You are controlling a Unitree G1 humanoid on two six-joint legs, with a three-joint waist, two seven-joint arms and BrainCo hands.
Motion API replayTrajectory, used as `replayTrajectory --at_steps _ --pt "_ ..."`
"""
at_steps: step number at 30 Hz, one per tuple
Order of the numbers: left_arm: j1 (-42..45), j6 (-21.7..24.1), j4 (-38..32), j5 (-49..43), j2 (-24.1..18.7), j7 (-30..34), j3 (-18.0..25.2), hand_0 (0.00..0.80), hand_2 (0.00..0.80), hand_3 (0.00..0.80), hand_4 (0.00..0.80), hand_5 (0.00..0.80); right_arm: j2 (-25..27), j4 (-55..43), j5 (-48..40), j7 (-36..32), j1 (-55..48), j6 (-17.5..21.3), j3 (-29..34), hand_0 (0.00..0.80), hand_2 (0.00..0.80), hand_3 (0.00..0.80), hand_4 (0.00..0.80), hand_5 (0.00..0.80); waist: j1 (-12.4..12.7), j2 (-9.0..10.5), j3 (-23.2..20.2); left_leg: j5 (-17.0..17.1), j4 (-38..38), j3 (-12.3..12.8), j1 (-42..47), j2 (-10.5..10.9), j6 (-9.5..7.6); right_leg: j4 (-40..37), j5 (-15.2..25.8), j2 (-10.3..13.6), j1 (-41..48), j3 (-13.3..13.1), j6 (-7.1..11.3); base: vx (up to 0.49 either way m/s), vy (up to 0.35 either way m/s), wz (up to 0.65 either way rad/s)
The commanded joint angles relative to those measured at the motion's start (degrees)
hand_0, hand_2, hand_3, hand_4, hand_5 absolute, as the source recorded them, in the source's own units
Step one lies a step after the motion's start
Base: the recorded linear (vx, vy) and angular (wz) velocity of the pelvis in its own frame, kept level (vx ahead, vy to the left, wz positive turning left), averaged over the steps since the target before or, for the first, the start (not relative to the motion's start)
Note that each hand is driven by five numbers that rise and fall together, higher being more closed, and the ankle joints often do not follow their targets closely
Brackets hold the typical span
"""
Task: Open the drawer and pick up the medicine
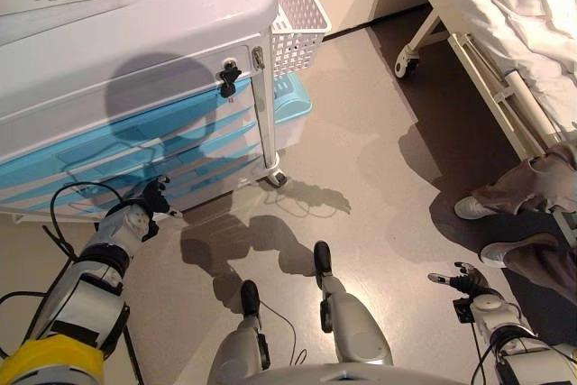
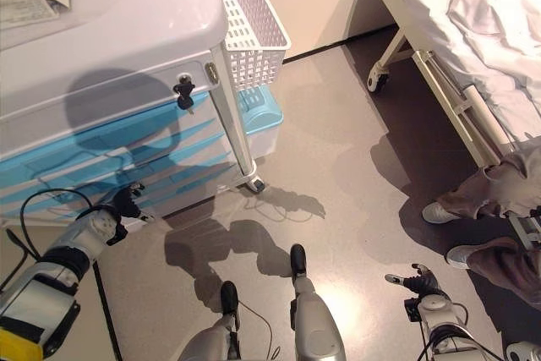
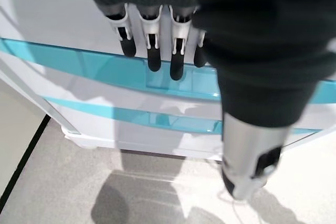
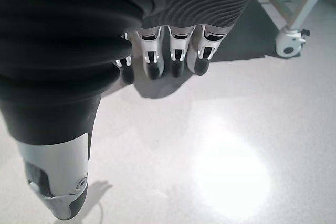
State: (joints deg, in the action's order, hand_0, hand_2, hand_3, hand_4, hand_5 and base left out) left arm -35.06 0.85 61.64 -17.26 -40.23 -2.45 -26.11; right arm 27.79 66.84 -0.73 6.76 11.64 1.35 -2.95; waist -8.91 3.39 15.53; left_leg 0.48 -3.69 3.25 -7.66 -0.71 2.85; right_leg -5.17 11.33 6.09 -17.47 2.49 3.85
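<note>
Our left hand (image 3: 157, 40) hangs with fingers straight and empty, close before the shut blue drawer (image 3: 105, 69) low on the cart (image 1: 135, 51); a medicine box is visible on the cart's top. The rigid drawer should slide; we'd hook its recessed handle (image 3: 168, 80). Our right hand (image 4: 173, 51) idles relaxed over the floor. A white basket (image 1: 297, 15), a bed (image 1: 505, 6) and a person's shoes (image 1: 473, 207) stand clear

drawers (image 3: 157, 74) faced just ahead of left hand (image 1: 151, 197) | basket (image 1: 296, 8) hung beyond it, to its right | bed (image 1: 505, 33) placed beyond right hand (image 1: 462, 279) | person's shoes (image 1: 473, 207) seen just beyond right hand
</note>
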Motion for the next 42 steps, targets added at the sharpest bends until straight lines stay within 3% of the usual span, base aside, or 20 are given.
replayTrajectory --at_steps 1,12,21,33,42 --pt "-6.8 0.8 0.8 -0.7 -6.1 -3.1 0.3 0.0 0.0 0.0 0.0 0.0 0.7 -0.8 -1.8 0.4 -0.2 1.2 -2.1 0.0 0.0 0.0 0.0 0.0 -0.5 0.88 -0.9 1.0 6.0 -1.6 -8.1 0.5 -1.19 4.5 -2.9 1.9 -0.6 -0.4 5.29 0.0 0.0 0.0" --pt "-4.7 0.9 -0.1 0.0 -5.3 -3.0 1.6 0.0 0.0 0.0 0.0 0.0 -0.2 -1.0 -1.4 0.1 -1.0 1.2 -2.3 0.0 0.0 0.0 0.0 0.0 -0.3 1.15 -1.1 1.0 6.0 -1.6 -7.8 0.5 -1.1 4.6 -2.9 1.9 -0.4 -0.3 5.34 0.0 0.0 0.0" --pt "9.9 2.8 -3.5 14.5 1.7 -1.8 15.4 0.0 0.0 0.0 0.0 0.0 -0.7 2.8 0.3 -0.6 -3.2 -0.2 0.6 0.0 0.0 0.0 0.0 0.0 0.9 -0.42 -6.3 0.3 3.4 -1.7 -2.2 1.1 -1.02 3.9 -4.1 1.7 4.4 0.1 5.23 0.043 -0.014 -0.03" --pt "22.1 3.7 -7.7 23.3 7.8 0.5 24.2 0.0 0.0 0.0 0.0 0.0 -1.4 5.7 1.5 -2.3 -6.3 -1.2 2.8 0.0 0.0 0.0 0.0 0.0 2.0 -2.75 -14.2 0.3 0.2 -2.3 5.2 1.1 -0.74 2.4 -6.4 1.1 12.2 2.2 4.97 0.056 -0.035 0.04" --pt "29.0 3.4 -3.0 27.4 14.6 1.1 29.1 0.0 0.0 0.0 0.0 0.0 -3.1 8.8 1.8 -3.0 -8.7 -1.6 3.6 0.0 0.0 0.0 0.0 0.0 2.8 -3.15 -17.7 -0.4 0.5 -3.0 8.2 0.9 -0.79 2.4 -7.9 1.0 16.2 3.3 4.61 0.022 -0.026 0.04"
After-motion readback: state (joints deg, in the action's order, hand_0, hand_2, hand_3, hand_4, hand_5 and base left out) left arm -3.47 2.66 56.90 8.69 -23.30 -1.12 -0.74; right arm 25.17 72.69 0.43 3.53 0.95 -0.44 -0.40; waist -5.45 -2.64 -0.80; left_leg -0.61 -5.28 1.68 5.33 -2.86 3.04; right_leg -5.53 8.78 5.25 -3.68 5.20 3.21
